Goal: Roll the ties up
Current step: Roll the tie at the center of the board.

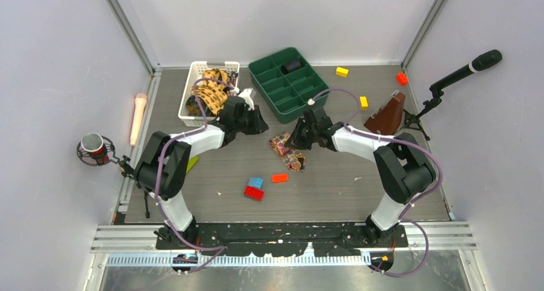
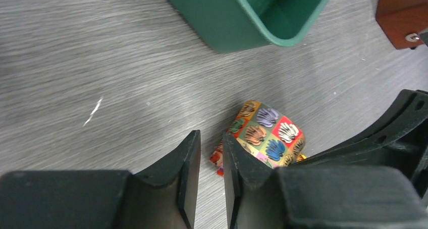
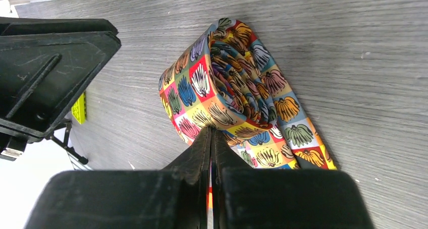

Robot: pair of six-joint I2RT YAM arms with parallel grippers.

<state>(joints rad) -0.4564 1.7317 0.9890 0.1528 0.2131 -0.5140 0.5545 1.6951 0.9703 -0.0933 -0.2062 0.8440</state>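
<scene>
- Slippage is the nearest hazard. The right gripper (image 3: 211, 134) has its jaws pressed together at the near rim of the half-rolled tie (image 3: 222, 82) and seems to pinch only an outer layer. A thin, slick fold like that could pull free and let the coil spring loose.
- The left gripper (image 2: 211, 146) stands just beside the roll with a narrow gap between its fingers and nothing in it. I judge that unless it steadies the coil, the roll may tip or telescope sideways.
- The tie lies on the grey surface (image 1: 333, 175) between the two grippers, and its flat tail (image 3: 298, 143) trails out from the loose coil. Pulling that tail at an angle would probably wind it crooked.
- The two grippers are close together, so a careless swing could knock one against the other or flatten the coil.
- Edges: the green compartment tray (image 1: 289, 79) sits just behind the work spot, with its corner near the left gripper. The white basket (image 1: 188, 92), holding more ties (image 1: 212, 93), is to the left rear.
- Open room: bare surface lies toward the arm bases, broken by a blue block (image 1: 256, 182), a red block (image 1: 253, 193) and an orange-red block (image 1: 280, 177). These sit near the tail's end, so fabric dragged that way could snag on them.
- The right side looks roomier, with a brown wooden object (image 1: 387, 115) well apart from the tie.
</scene>
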